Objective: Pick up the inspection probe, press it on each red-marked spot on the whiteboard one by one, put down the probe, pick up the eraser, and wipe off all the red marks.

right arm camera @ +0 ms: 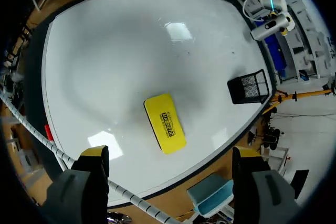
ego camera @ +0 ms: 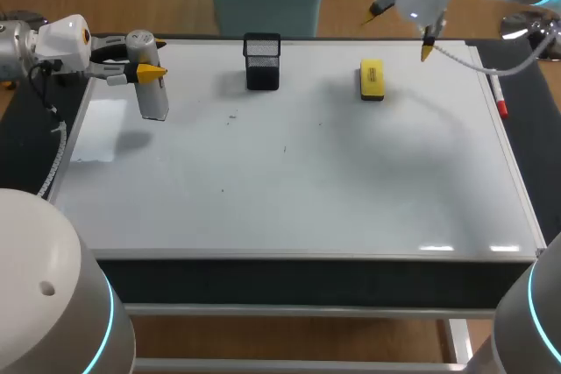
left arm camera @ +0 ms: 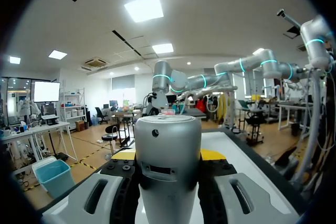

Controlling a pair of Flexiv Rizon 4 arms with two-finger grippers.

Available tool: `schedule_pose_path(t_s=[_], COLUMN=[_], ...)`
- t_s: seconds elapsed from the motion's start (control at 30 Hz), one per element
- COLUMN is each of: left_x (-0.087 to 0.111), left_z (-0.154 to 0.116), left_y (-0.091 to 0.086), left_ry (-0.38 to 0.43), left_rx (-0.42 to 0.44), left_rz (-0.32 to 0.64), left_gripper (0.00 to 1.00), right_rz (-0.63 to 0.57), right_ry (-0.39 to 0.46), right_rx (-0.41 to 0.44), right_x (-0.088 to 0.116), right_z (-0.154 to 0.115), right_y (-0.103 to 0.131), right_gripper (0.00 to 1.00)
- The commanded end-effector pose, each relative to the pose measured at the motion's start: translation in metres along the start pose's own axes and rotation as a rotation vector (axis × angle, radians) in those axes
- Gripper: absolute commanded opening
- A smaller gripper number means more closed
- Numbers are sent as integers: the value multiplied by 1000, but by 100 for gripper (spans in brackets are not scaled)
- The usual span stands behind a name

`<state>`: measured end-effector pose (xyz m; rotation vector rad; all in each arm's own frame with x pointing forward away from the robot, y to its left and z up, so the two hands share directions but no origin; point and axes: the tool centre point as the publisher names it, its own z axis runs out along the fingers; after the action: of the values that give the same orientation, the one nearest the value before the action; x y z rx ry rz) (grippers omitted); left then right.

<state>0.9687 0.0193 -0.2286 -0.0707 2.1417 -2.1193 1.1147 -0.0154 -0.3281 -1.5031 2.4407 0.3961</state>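
My left gripper (ego camera: 145, 70) hangs over the whiteboard's (ego camera: 333, 181) far left corner, shut on the grey cylindrical inspection probe (ego camera: 154, 98). In the left wrist view the probe (left arm camera: 168, 150) fills the space between the yellow-tipped fingers (left arm camera: 212, 155). The yellow eraser (ego camera: 372, 79) lies flat on the board at the back right. My right gripper (ego camera: 401, 31) stands open above and behind it, holding nothing. In the right wrist view the eraser (right arm camera: 165, 123) lies ahead of the open right gripper (right arm camera: 170, 153). No red marks show on the board, only a few small dark specks.
A black mesh pen holder (ego camera: 262, 61) stands at the back middle of the board, also seen as the mesh holder (right arm camera: 248, 86) from the right wrist. A red marker (ego camera: 500, 98) lies along the board's right rim.
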Motion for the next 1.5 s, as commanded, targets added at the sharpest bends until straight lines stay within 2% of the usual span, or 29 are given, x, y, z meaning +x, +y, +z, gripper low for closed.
schedule_pose_path(t_s=[0.03, 0.1, 0.2, 0.33, 0.37, 0.43, 0.73, 0.8, 1.27, 1.4, 1.5], left_x=[0, 0, 0, 0, 0, 0, 0, 0, 0, -2, -10], left_z=[0, 0, 0, 0, 0, 0, 0, 0, 0, 14, 27], left_y=[-2, -2, -2, -2, -2, -2, -2, -2, -2, -21, -34], left_ry=[1, 1, 1, 1, 1, 1, 1, 1, 1, 22, 50], left_rx=[-2, -2, -2, -2, -2, -2, -2, -2, -2, -24, -48], left_rz=[-1, -1, -1, -1, -1, -1, -1, -1, -1, 27, -2], left_gripper=[0, 0, 0, 0, 0, 0, 0, 0, 0, 0, 0], right_rz=[89, 96, 160, 284, 277, 344, 486, 539, 539, 539, 539], right_ry=[3, -56, -91, -77, -106, -99, -178, -179, -179, -179, -179], right_rx=[-2, 5, 1, -8, -2, -5, -7, -45, -45, -45, -45], right_x=[10, 11, 13, 13, 12, 10, 5, 4, 4, 4, 4], right_z=[-33, -45, -62, -82, -87, -96, -124, -129, -129, -129, -129], right_y=[7, 10, 13, 16, 18, 22, 33, 35, 35, 35, 35], right_gripper=[100, 100, 100, 100, 100, 100, 100, 100, 100, 100, 100])
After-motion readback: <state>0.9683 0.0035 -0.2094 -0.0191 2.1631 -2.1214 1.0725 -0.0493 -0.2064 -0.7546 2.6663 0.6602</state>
